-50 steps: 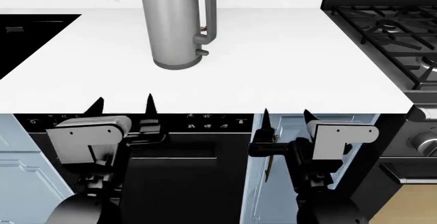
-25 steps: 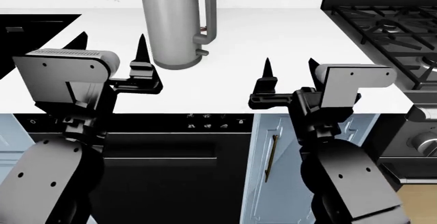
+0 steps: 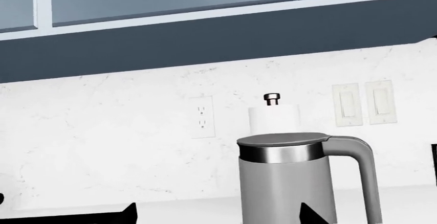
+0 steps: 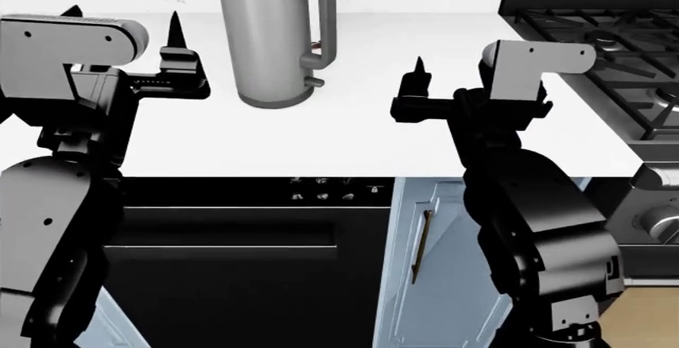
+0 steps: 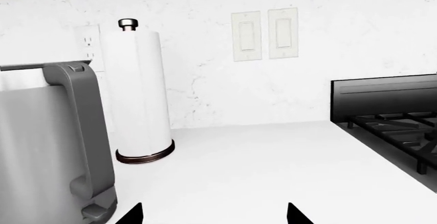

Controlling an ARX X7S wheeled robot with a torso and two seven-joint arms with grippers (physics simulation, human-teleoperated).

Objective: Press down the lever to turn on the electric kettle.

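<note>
The electric kettle (image 4: 270, 38) stands upright at the back of the white counter, tall and grey with a steel band and its loop handle to the right. The lever (image 4: 314, 81) is a small dark nub at the handle's lower end. My left gripper (image 4: 122, 16) is open and empty, above the counter left of the kettle. My right gripper (image 4: 454, 66) is open and empty, right of the kettle and apart from it. The left wrist view shows the kettle (image 3: 293, 183) ahead of the left gripper (image 3: 218, 216). The right wrist view shows the kettle (image 5: 41, 147) and lever (image 5: 94, 212) beside the right gripper (image 5: 213, 216).
A paper towel roll (image 5: 140, 96) stands behind the kettle by the wall. A gas stove (image 4: 605, 46) borders the counter on the right. A dark sink (image 4: 43, 54) lies at the left. The counter's front edge (image 4: 318, 175) runs above a black dishwasher.
Both arms have risen from below the counter's front edge to above the counter and moved forward, the left one to the kettle's left and the right one to its right. The kettle has not moved.
</note>
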